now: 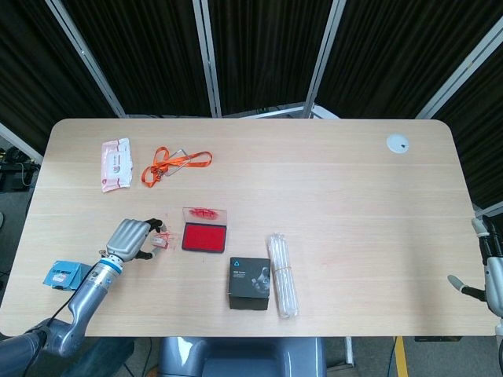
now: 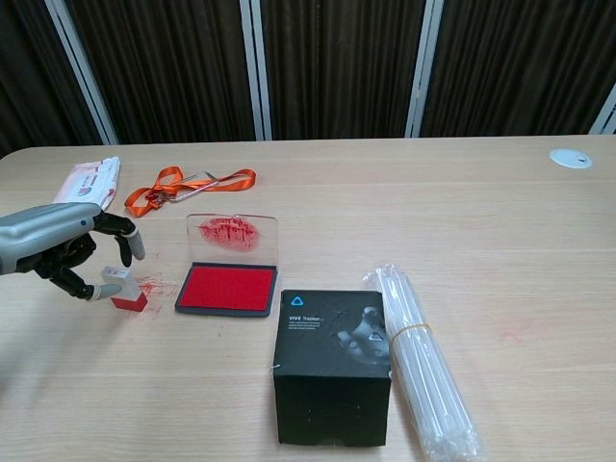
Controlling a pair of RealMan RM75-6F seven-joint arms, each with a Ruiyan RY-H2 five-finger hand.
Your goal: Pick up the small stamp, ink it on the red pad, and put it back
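Observation:
The small stamp [image 1: 162,241] [image 2: 123,287], clear-bodied with a red base, stands upright on the table among red ink smears, just left of the red ink pad [image 1: 204,236] [image 2: 228,288]. The pad's clear lid [image 2: 231,234] stands open behind it. My left hand [image 1: 130,238] [image 2: 67,252] cups the stamp from the left. Its thumb tip is at the stamp's front side, and the other fingers curl behind it without closing on it. My right hand [image 1: 491,275] hangs at the far right table edge, fingers apart and holding nothing.
A black box [image 1: 251,283] [image 2: 332,366] and a bundle of clear tubes [image 1: 282,275] [image 2: 423,361] lie right of the pad. An orange lanyard [image 1: 174,163] and a pink packet [image 1: 115,163] sit at the back left. A blue card [image 1: 61,274] lies by the left forearm.

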